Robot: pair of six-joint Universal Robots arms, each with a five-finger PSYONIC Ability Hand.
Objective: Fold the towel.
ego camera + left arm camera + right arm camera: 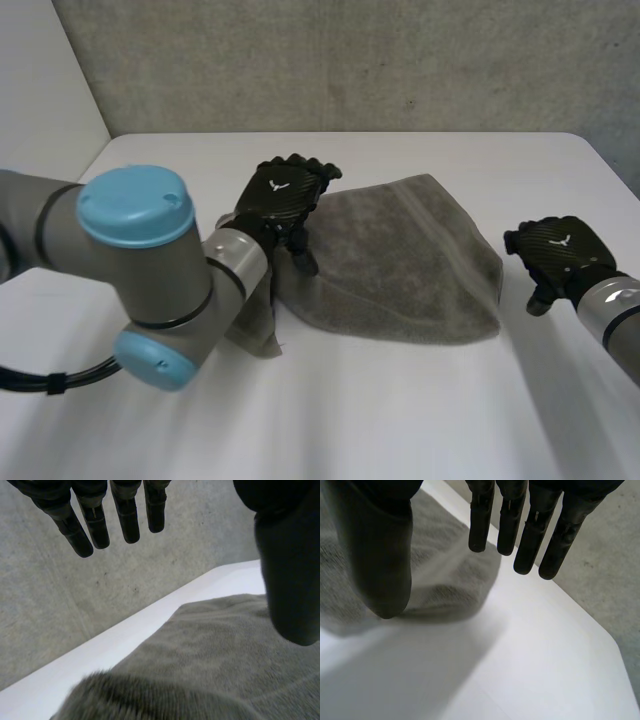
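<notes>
Head view, count: one towel (410, 260), one table (400, 410), two arms, two hands.
Left arm (130, 250): at the near left, reaching in over the table toward the towel's left end.
Left hand (285, 195): above the towel's left end, back of the hand up; cannot tell whether touching the cloth.
Left hand's fingers (127, 520), left wrist view: straight and side by side, pointing out toward the grey wall (100, 590), nothing between them.
Left hand's thumb (290, 580), left wrist view: held well apart from the fingers, hanging over the towel; nothing grasped.
Towel: grey, in the middle of the white table, lying mostly spread out flat with a soft rim along its near side; one flap trailing out under the left wrist.
Right hand (558, 248): just right of the towel, apart from it, over bare table.
Right hand's fingers (507, 525), right wrist view: straight, close together, over bare tabletop, holding nothing.
Right hand's thumb (380, 565), right wrist view: spread wide from the fingers, on the towel's side; no cloth pinched.
Right arm (615, 320): coming in from the near right edge.
</notes>
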